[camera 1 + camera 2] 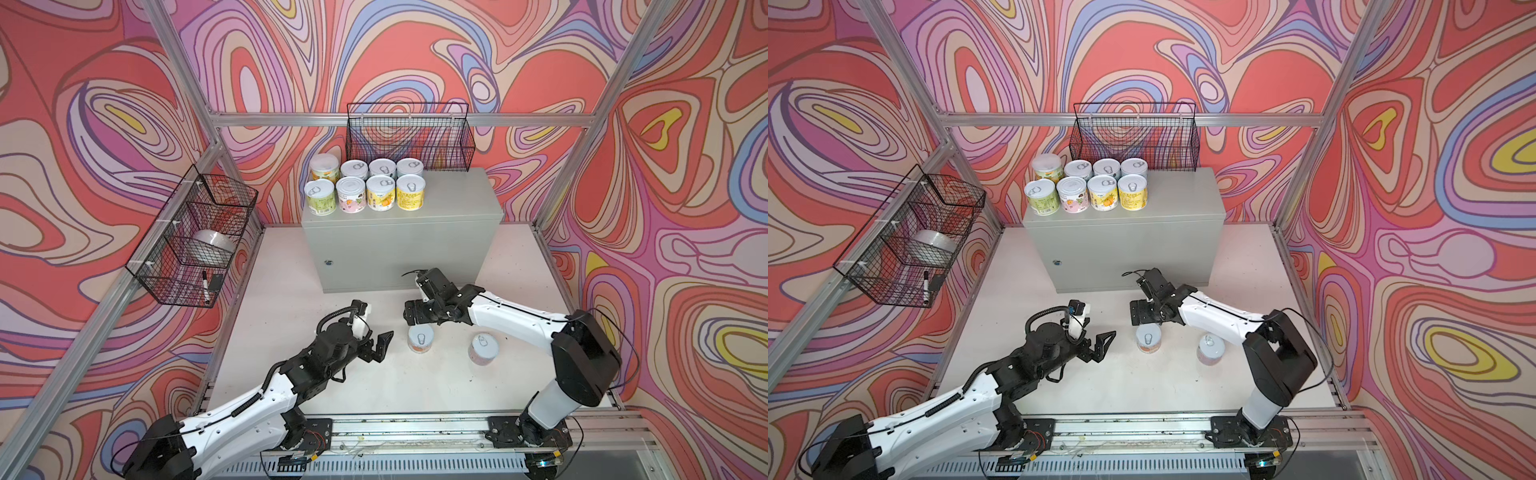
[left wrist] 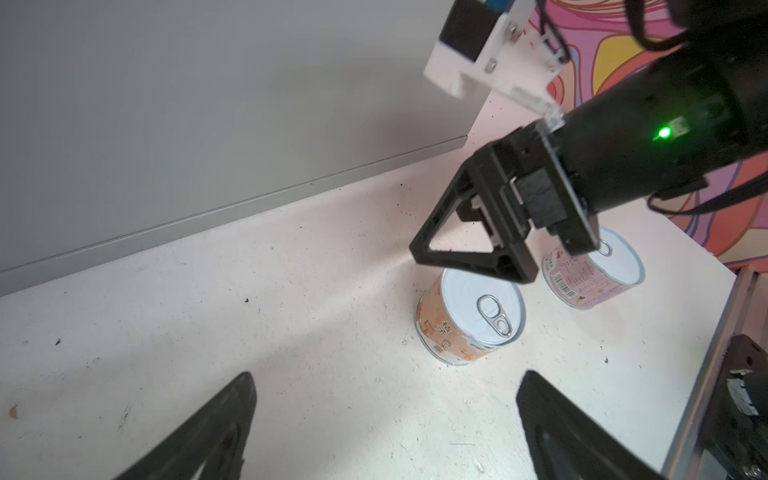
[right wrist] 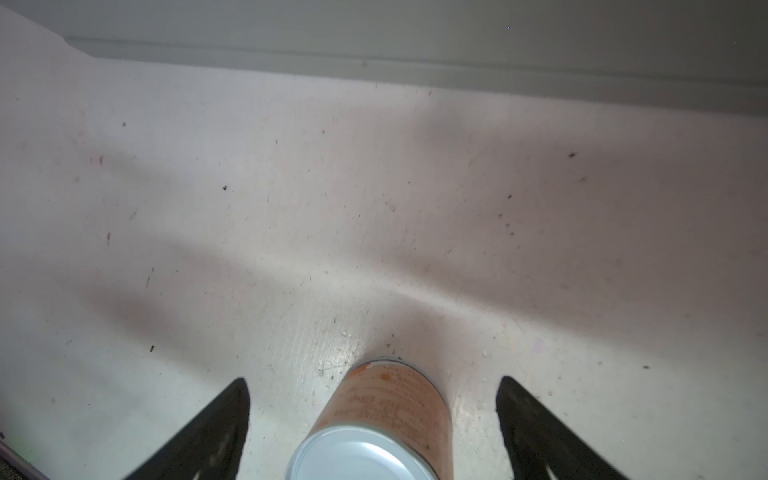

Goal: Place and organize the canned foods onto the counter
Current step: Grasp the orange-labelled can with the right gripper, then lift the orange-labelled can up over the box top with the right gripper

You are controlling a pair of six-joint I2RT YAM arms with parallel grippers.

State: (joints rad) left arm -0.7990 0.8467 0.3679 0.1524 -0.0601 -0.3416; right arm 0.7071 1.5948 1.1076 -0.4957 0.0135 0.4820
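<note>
Two tins (image 1: 483,349) upright on table (image 1: 291,332) — lids up, axes vertical, left hand (image 2: 387,373) released, right hand (image 3: 374,379) released over orange tin (image 3: 390,407).

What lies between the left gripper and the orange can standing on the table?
Nothing: only bare table separates the left gripper from the orange can, as both top views show.

Labels on the far-row tins (image 1: 382,167) hide behind the near row (image 1: 366,194); the orange tin (image 3: 390,411) is cut off at a wrist view's edge.
</note>
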